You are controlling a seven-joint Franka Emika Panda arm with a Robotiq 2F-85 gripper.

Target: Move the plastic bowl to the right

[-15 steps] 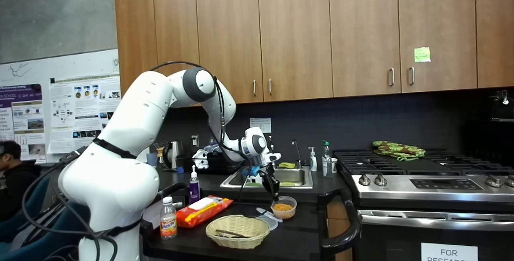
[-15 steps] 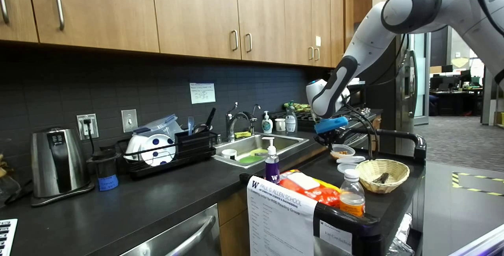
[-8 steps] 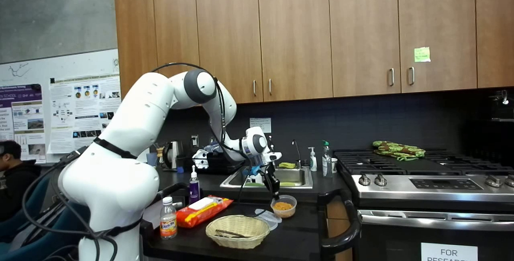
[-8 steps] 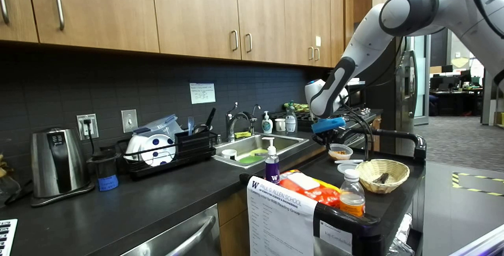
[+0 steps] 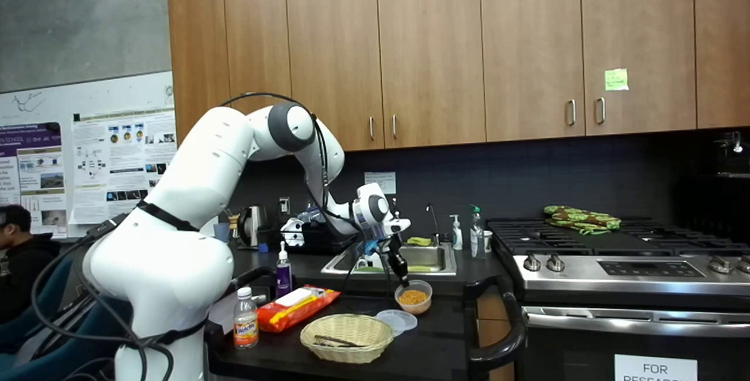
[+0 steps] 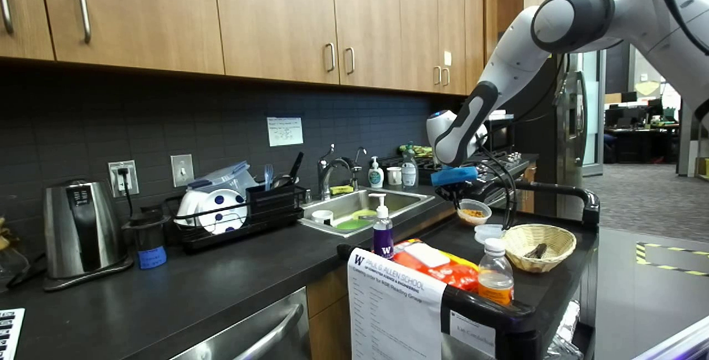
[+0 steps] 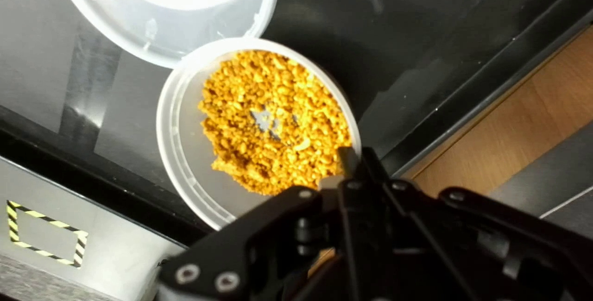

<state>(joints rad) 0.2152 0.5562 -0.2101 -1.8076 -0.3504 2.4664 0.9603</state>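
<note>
The plastic bowl is a small clear tub with orange-tan crumbs in it, on the black cart top in both exterior views [image 5: 415, 310] [image 6: 476, 221]. In the wrist view the bowl [image 7: 185, 157] fills the middle. My gripper [image 7: 357, 153] has one fingertip inside and one outside the bowl's rim, shut on it. In both exterior views the gripper [image 5: 405, 282] [image 6: 456, 205] comes down at the bowl's far edge. The bowl looks slightly tilted; I cannot tell whether it is clear of the cart.
A clear round lid [image 5: 398, 321] lies beside the bowl. The woven basket [image 5: 347, 353], a red packet [image 5: 297, 309], a bottle [image 5: 245, 319] and a purple pump bottle [image 5: 283, 272] stand nearby. A black cart handle [image 5: 504, 340] and the sink [image 5: 448, 268] border the area.
The gripper and bowl have shifted slightly together, toward the sink side, up in one picture and left in the other. The lid's raised edge beside the bowl has dropped flat.
</note>
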